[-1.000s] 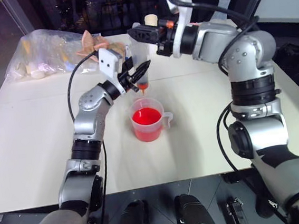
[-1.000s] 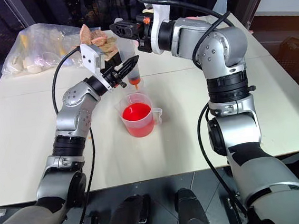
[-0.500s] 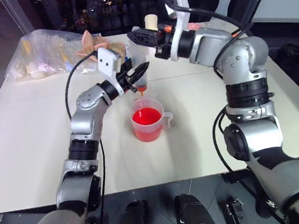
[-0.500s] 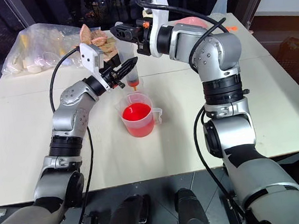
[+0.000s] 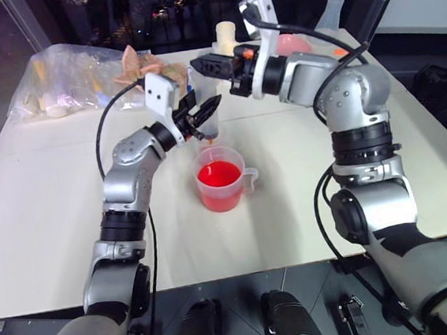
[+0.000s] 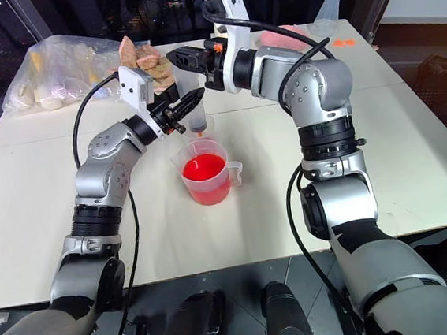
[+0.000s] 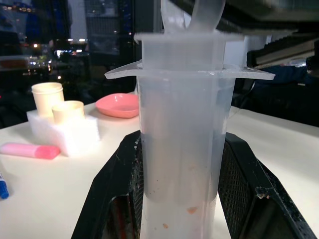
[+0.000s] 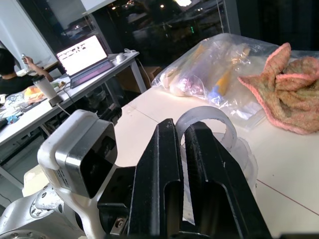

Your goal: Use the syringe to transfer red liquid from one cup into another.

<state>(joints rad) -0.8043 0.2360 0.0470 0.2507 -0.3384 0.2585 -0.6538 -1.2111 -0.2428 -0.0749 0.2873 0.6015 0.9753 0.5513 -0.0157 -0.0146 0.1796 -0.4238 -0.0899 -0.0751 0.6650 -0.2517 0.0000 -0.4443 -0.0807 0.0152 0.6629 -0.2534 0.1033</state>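
**Syringe held upright over the small cup; plunger lower than before**

Compared with a second ago, the right gripper (image 6: 175,57) sits slightly lower and nearer the barrel top, so the plunger ring is closer to the flange. The left arm is in the same place. The cups have not moved.

The left gripper (image 5: 211,105) is clamped on the barrel of the syringe (image 7: 179,144), one black finger on each side. The right gripper's fingers are closed on the plunger ring (image 8: 207,122). The syringe stands upright, its orange tip (image 5: 210,140) just above the table, behind the far rim of the handled cup (image 5: 221,179). That cup holds the red liquid (image 5: 219,173), its handle toward the robot's right. The small cup (image 6: 202,125) stands right under the syringe tip; whether it touches the tip cannot be determined.

Clearances: the table (image 5: 44,200) is bare to the left, right and front of the handled cup. A plastic bag (image 5: 72,79) and a pink cloth (image 5: 138,63) lie at the far left edge. A pink bowl (image 7: 118,105) lies at the far edge.
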